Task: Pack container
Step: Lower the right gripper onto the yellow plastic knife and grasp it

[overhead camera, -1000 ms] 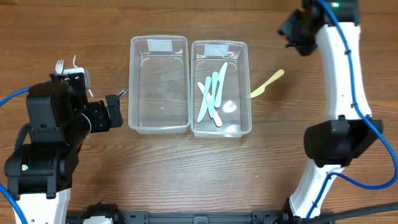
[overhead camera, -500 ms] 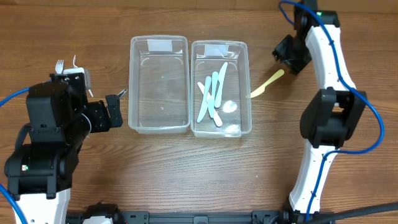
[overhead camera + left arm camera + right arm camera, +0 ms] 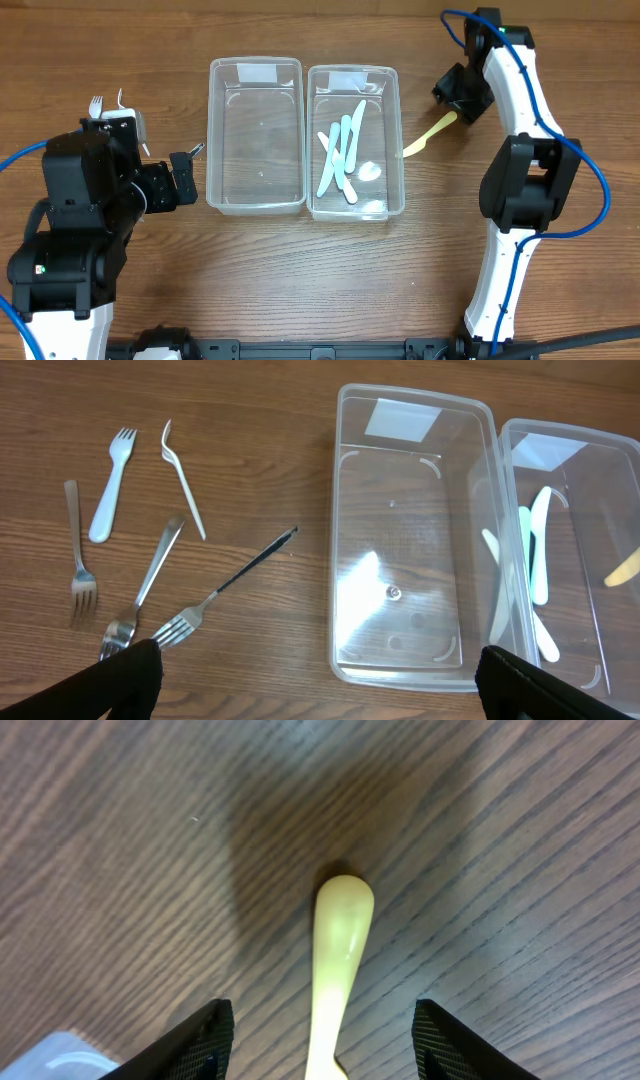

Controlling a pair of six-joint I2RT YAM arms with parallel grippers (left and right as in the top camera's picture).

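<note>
The right fingers (image 3: 195, 1042) hover low over the far end of the yellow utensil (image 3: 341, 945), spread apart with the rounded handle between them. To do this well, I'd drop straight down, keep the handle centred, pinch it on its narrow sides, and lift clear before swinging left. The utensil lies on the desk (image 3: 300, 280) just right of the right container (image 3: 355, 70), slanting towards it. Whether its near tip touches the wall I cannot tell, so a dragging lift could nudge the container. Pale cutlery (image 3: 340, 155) already lies inside. The left container (image 3: 255, 62) beside it holds nothing. Further left, the forks (image 3: 150, 580) lie scattered, two white and three metal. The left fingers (image 3: 120, 680) are spread wide above the desk, well apart from this work.
</note>
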